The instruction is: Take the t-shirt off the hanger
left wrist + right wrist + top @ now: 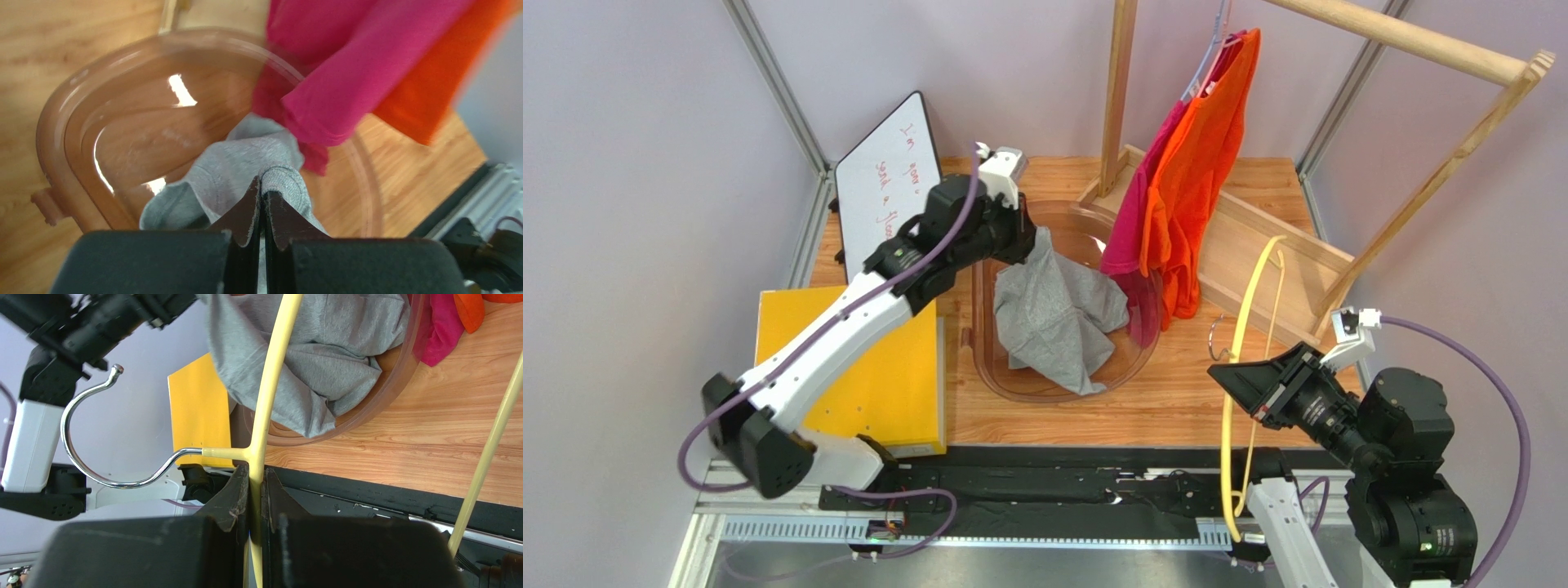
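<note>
From above, a light wooden table with visible grain stands between plain pale lilac walls. A whiteboard with red writing leans at the far left, and a flat yellow board lies near left. A clear, brown-tinted plastic tub with rounded corners sits mid-table. The left gripper is clamped on a bunch of the grey t-shirt, whose soft folds hang down into the tub. At far right, a pink shirt and an orange shirt hang on a bare-timber rack. Near right, the right gripper pinches the thin yellow hanger, which carries no cloth.

In the left wrist view, the left gripper has its jaws pressed together on a fold of fine-knit grey t-shirt above the glossy tub. The pink shirt and orange shirt hang just beyond.

In the right wrist view, the right gripper is closed on the hanger beside its curved chrome hook. Beyond it, the grey t-shirt spills over the tub.
</note>
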